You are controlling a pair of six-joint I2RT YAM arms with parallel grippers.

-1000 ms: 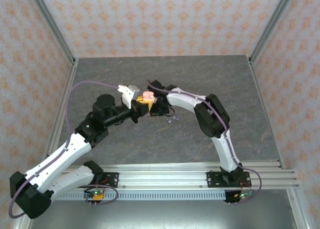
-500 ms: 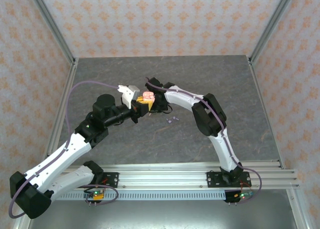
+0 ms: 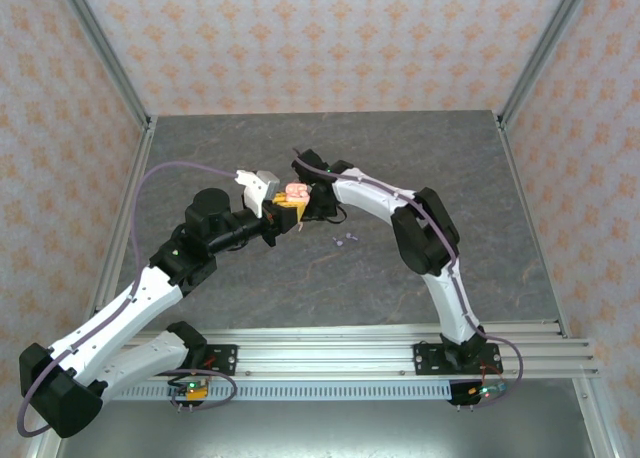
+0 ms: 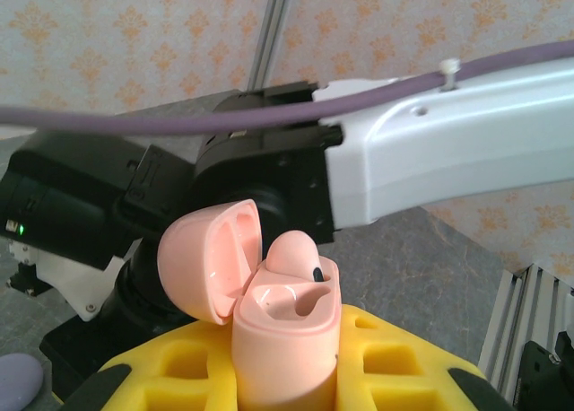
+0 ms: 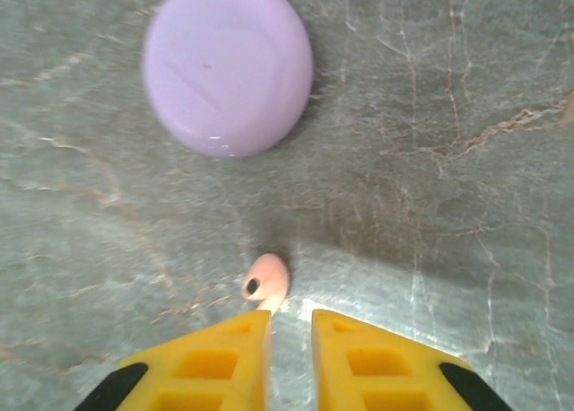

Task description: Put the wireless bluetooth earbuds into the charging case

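Earbuds: one pink earbud (image 4: 300,254) sits bulb-up in a socket of the charging case (image 4: 287,330). A second pink earbud (image 5: 267,281) shows just past one fingertip of the right gripper (image 5: 291,326), and I cannot tell whether it lies on the table or clings to that tip.
Purple earbuds (image 3: 343,240): loose on the table (image 3: 420,158) near its middle, a little toward the right edge from both grippers, apart from the case.
Case position: pink and upright, held above the middle of the table, slightly toward the far edge. Its lid (image 4: 211,258) is swung wide to one side, so the sockets face up and nothing blocks the way in.
Empty socket (image 4: 280,294): beside the seated earbud, open and facing up, apparently waiting for the second pink piece.
Left gripper (image 4: 282,368): clamped on the lower body of the case, a yellow finger on each side. This probably keeps the case steady and level for the other arm.
Right gripper state: jaws a narrow slit apart with nothing between them, pointing down at the table right beside the case.
Purple disc (image 5: 229,65): flat on the table beyond the right fingertips, well apart from the pink earbud and likely not part of this step.
Step in hand: judging by the free socket, the second pink earbud needs a clean pinch and a lift to the case.
Risk: the piece is tiny and rounded, so it could roll or slip off a fingertip.
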